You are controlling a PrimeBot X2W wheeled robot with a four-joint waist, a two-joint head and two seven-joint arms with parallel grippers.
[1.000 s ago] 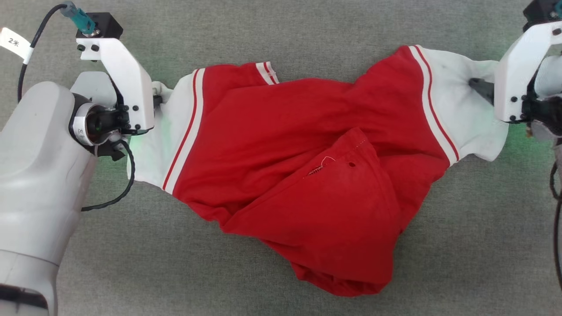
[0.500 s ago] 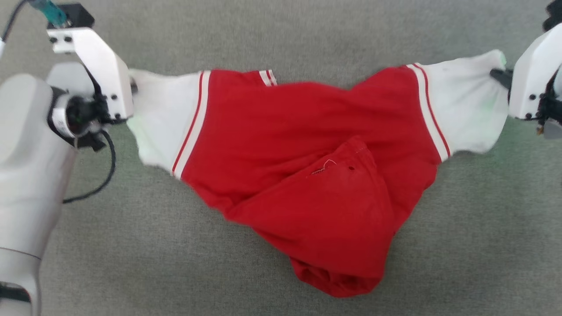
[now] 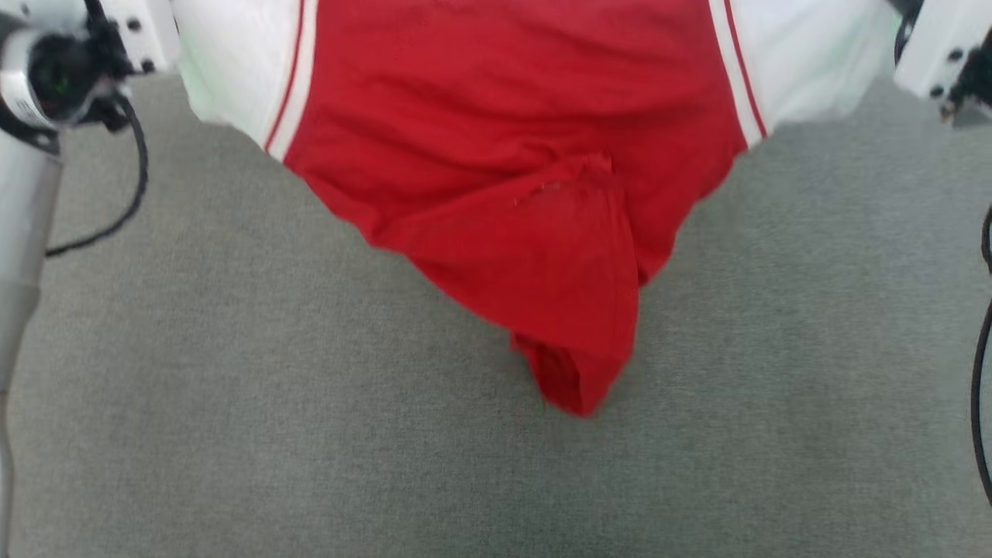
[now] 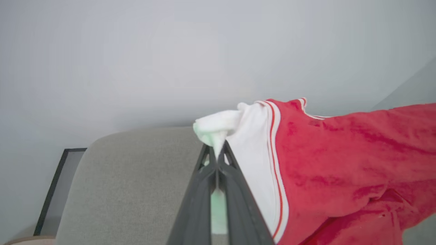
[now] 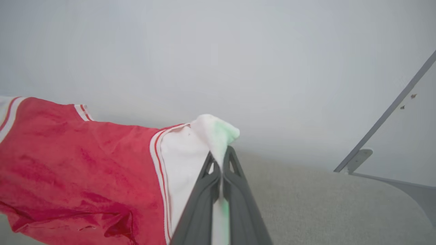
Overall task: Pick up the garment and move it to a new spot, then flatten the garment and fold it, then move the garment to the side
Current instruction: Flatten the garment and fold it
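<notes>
The garment (image 3: 504,139), a red T-shirt with white sleeves and red-and-white seam stripes, hangs stretched between my two arms above the grey surface, its red body sagging to a point at the lower middle. In the left wrist view my left gripper (image 4: 217,151) is shut on the tip of one white sleeve of the garment (image 4: 340,163). My right gripper (image 5: 221,154) is likewise shut on the other white sleeve of the garment (image 5: 85,160). In the head view both sleeves run off the top edge, and the gripper fingertips are hidden there.
A grey cloth-covered surface (image 3: 310,434) spreads below the hanging shirt. A pale wall (image 4: 170,51) rises behind it. A dark-framed panel (image 4: 56,190) sits at the surface's far left, and a slanted grey bar (image 5: 385,115) stands at the right. Black cables (image 3: 116,217) hang beside my left arm.
Both arms have lifted the shirt off the surface and pulled the sleeves apart. The right gripper has closed on its sleeve. The red body now dangles instead of lying flat.
</notes>
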